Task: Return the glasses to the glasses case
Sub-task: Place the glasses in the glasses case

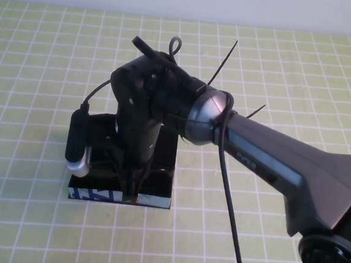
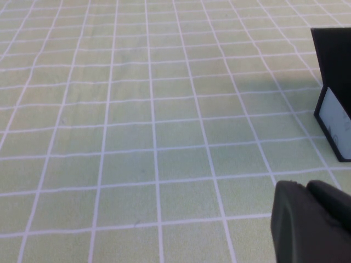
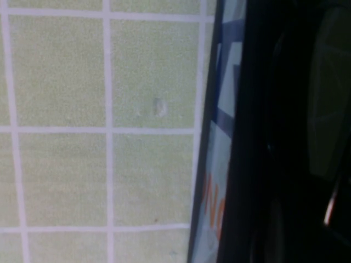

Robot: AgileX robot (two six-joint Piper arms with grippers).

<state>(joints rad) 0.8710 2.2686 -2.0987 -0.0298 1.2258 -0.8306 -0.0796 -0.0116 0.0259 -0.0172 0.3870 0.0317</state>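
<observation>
My right gripper [image 1: 132, 180] points straight down into the open glasses case [image 1: 161, 189], its tip reaching over part of the printed front side. From above, the tip shows against the case's printed front, but I cannot tell how wide it stands or whether it has hold of anything. In my right wrist view almost everything close to the gripper is black. Within that dark there is a rounded, faintly greenish shape that I take for a lens of the glasses [image 3: 328, 104], lying inside the case; I cannot make out the rest of the frame. Beside it runs the case's printed front [image 3: 220, 137], light blue with dark blue and orange marks, standing on the tablecloth [image 3: 109, 164]. In the high view the case sits left of the table's middle, its printed side turned toward me. My right arm [image 1: 283, 168] reaches across to it from the right, with a black cable [image 1: 227, 204] hanging off it. The small wrist camera [image 1: 78, 138], black with a silver end, hangs on the left of the wrist, over the case's left edge. The cloth is pale green with a white grid. My left gripper [image 2: 310, 219] hovers low over bare cloth, well apart from the case [image 2: 334, 104], and only a dark part of it shows, so I cannot tell its state either.
</observation>
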